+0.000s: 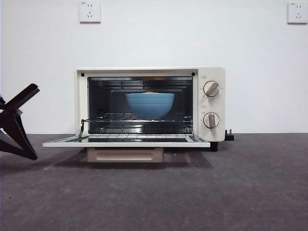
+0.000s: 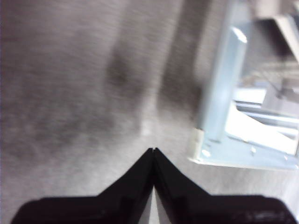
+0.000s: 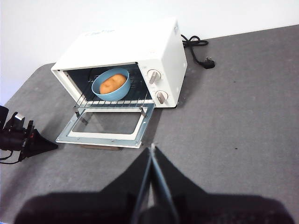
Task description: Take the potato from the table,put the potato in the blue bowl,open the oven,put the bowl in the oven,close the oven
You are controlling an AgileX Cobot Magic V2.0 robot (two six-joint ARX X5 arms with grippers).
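— Where's the potato (image 3: 112, 83) now?

— In the blue bowl (image 1: 149, 105), and the bowl sits on the wire rack inside the oven (image 1: 150, 103). From the right arm's high view you see the orange lump lying in the middle of it. Only the closing looks left to do.

— And the door (image 1: 126, 141)?

— Dropped flat, hanging out over the table (image 1: 192, 192) toward six o'clock from the oven mouth. Its beige handle (image 1: 124, 154) runs along the underside of the outer edge.

— Which arm is nearest?

— The left tool (image 2: 154, 150), off at about nine o'clock from the door's corner, low over the table, jaws pinched together on nothing. The right tool (image 3: 152, 148) waits well back at six o'clock, also closed and empty.

— How will that door handle?

— I'd guess stiff and hinged, glass in a metal frame — light enough, but it swings in an arc. No need to grip it; a closed tool could go under the outer edge near the handle and lift. Pushing at a corner might twist it or shove the whole oven back.
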